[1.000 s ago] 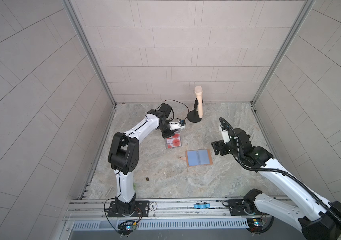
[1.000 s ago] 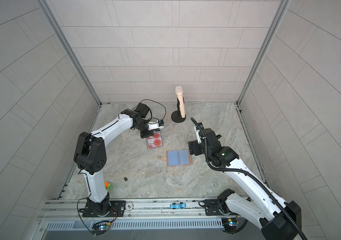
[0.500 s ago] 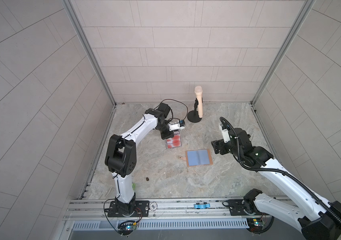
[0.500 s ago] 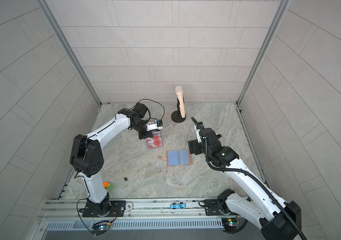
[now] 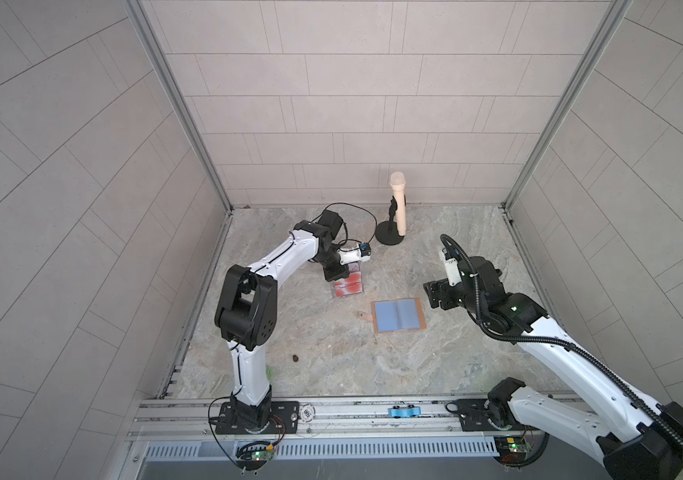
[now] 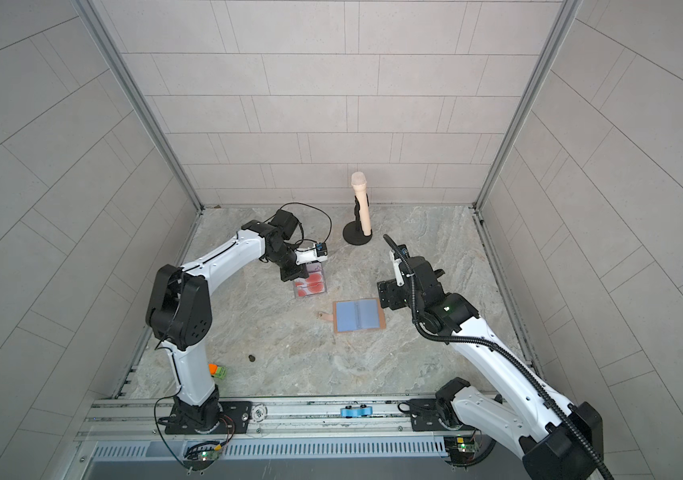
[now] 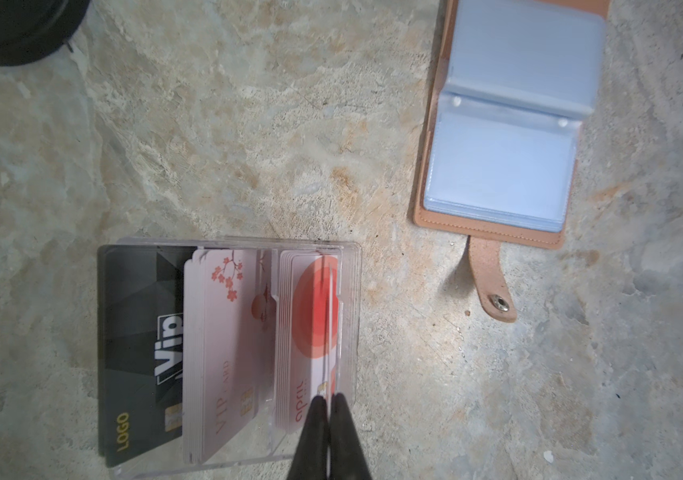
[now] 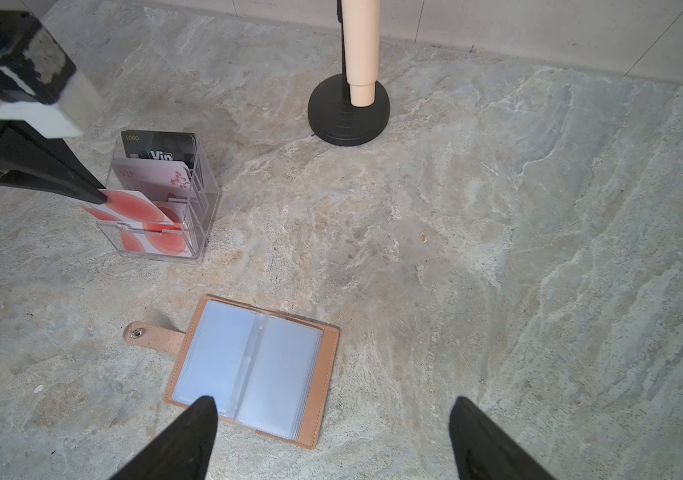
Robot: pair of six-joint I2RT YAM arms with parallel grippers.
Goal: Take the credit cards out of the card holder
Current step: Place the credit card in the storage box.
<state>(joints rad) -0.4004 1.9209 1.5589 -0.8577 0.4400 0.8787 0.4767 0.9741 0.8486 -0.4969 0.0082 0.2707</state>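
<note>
While the left gripper (image 7: 327,401) clamps the white red-circle card (image 8: 136,205) at the front slot of the clear box (image 8: 206,199), dark Vip card (image 8: 161,145), pink card (image 8: 152,174) upright behind, card holder (image 8: 248,365) open flat, right gripper (image 8: 333,401) spread wide by its edge, microphone stand (image 8: 348,112) beyond.

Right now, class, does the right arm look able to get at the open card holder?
Probably yes: the right pincer hangs open close by the card holder, nothing lies between, and the left pincer grips a red-circled card at the clear box.
</note>
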